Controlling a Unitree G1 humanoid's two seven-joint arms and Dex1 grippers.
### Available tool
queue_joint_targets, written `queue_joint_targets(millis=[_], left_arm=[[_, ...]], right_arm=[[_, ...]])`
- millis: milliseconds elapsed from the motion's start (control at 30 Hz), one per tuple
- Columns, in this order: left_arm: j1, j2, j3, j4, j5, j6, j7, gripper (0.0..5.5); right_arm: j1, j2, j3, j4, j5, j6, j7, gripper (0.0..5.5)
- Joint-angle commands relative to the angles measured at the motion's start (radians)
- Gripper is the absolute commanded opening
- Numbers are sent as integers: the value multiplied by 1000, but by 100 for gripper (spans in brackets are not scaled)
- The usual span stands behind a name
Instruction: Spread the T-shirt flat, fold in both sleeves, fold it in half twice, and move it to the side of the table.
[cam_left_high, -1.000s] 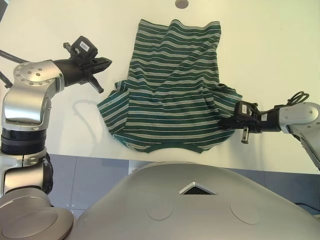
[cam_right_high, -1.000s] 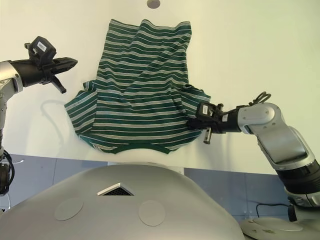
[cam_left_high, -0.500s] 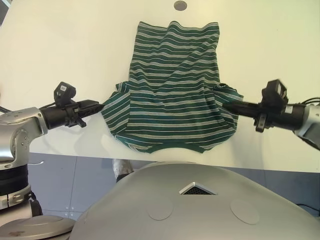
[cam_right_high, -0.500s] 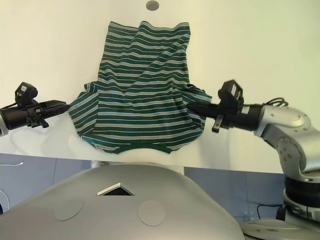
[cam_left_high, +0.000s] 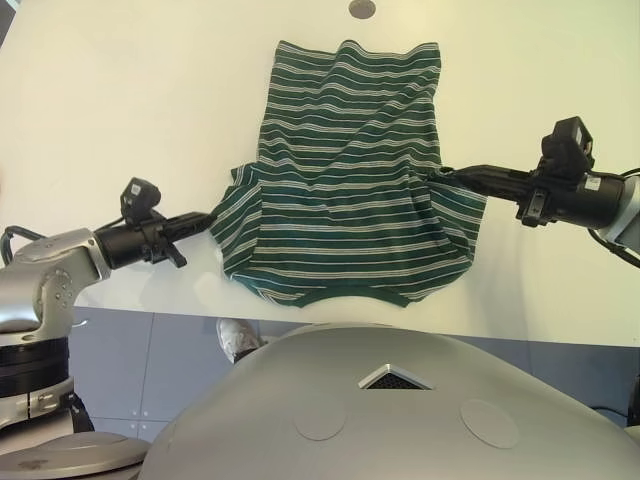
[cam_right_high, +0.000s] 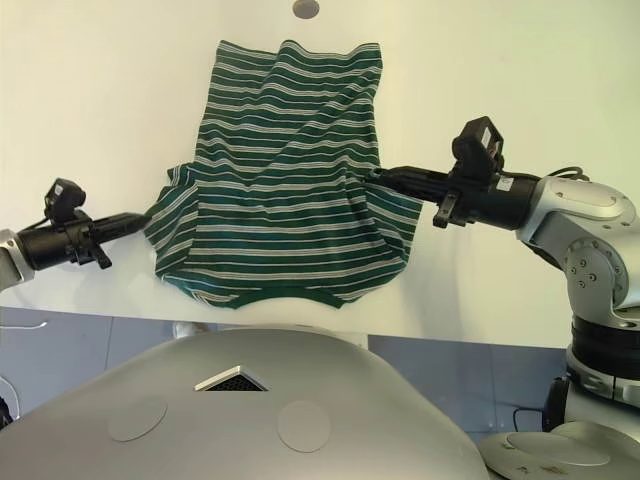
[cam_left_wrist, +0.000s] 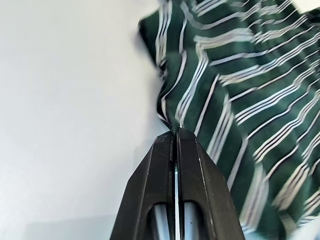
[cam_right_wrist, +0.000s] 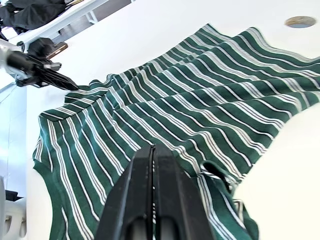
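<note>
T-shirt (cam_left_high: 345, 150) rumpled on the surface (cam_left_high: 100, 100); left gripper (cam_left_high: 205, 217) jaws pinch the left sleeve (cam_left_high: 235, 205) hem, right gripper (cam_left_high: 442, 175) jaws pressed together at the right sleeve (cam_left_high: 460, 200), bite unclear; limp, light cloth, so grip at hems.

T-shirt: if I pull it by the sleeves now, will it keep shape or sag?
Probably floppy: the T-shirt lies in wrinkles and bunches toward the left gripper pinching its sleeve edge. Likely light: a fingertip pinch gathers it. It may drag unevenly over the table, middle lagging.
</note>
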Motion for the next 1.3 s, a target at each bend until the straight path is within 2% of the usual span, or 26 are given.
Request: queue_joint_targets(millis=[33,133,167,267,333,400,467,533,633,700,933,1000,1300], left_arm=[[-119,5,-38,-198,-159,126,48,1],[-208,-41,-216,-265,-106,148,154,1],[-234,-72,-286,-262,-70,139,191,0],[-247,-105,-460,-269,27,104,247,57],[-239,-99,-526,-266,74,86,263,96],[-231,-95,-560,-262,111,60,268,104],[-224,-85,-562,-281,135,36,276,104],[-250,-57,-517,-302,130,27,261,104],[-294,-31,-443,-330,90,42,245,104],[-293,-29,-434,-327,90,42,249,104],[-253,-51,-399,-297,100,21,284,104],[-249,-58,-390,-288,101,16,291,104],[-180,-65,-360,-254,129,-26,306,104]], right_arm=[[10,-16,3,10,-21,-1,-12,0],[-38,40,26,79,-77,18,-130,0],[-56,70,19,115,-89,47,-193,21],[-33,94,-12,159,-85,120,-268,78],[14,64,-31,155,-79,140,-248,122],[45,29,-33,163,-81,144,-207,160],[30,5,-1,205,-100,133,-167,168],[42,-4,42,258,-144,95,-139,168],[43,11,107,331,-195,46,-108,168],[25,24,154,379,-228,12,-90,168],[-13,19,210,405,-246,-34,-35,42],[-10,1,214,378,-237,-39,-6,5],[64,-233,132,336,-260,-134,238,5]])
